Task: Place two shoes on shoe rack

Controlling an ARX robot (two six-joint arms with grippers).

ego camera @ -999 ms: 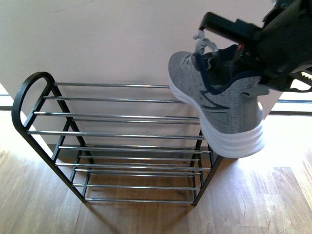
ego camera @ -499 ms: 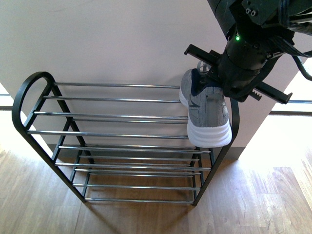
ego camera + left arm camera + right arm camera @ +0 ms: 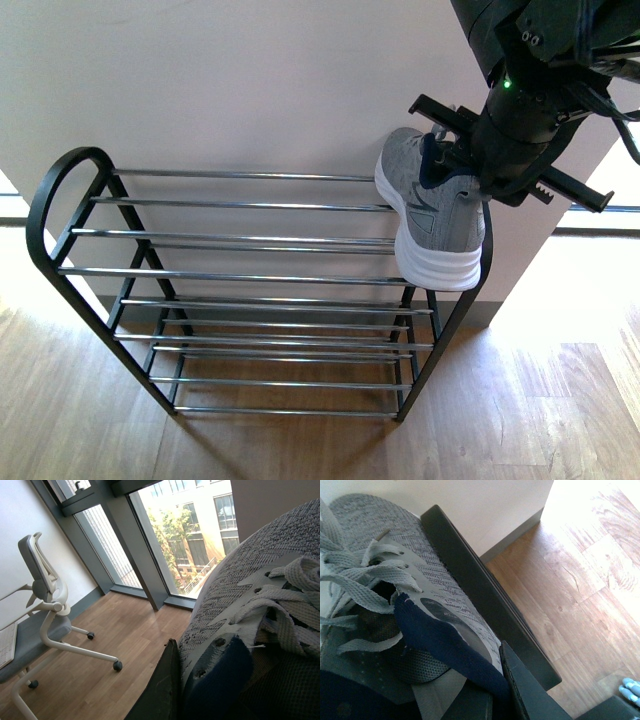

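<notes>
In the front view my right gripper is shut on the collar of a grey sneaker with a white sole. This sneaker sits at the right end of the shoe rack, over its top tier, toe toward the wall and heel tilted down at the front. In the right wrist view the same sneaker lies against the rack's black side frame, with my right gripper clamped on its navy lining. In the left wrist view my left gripper is shut on the other grey sneaker, away from the rack and outside the front view.
A white wall stands right behind the rack, on a wood floor. Light blue slides lie on the floor in a corner of the right wrist view. A white office chair and tall windows show in the left wrist view.
My right gripper has carried its sneaker away from the camera onto the rack's top right end, turning it heel-first toward the camera. Over the last half second it shifted slightly right.
</notes>
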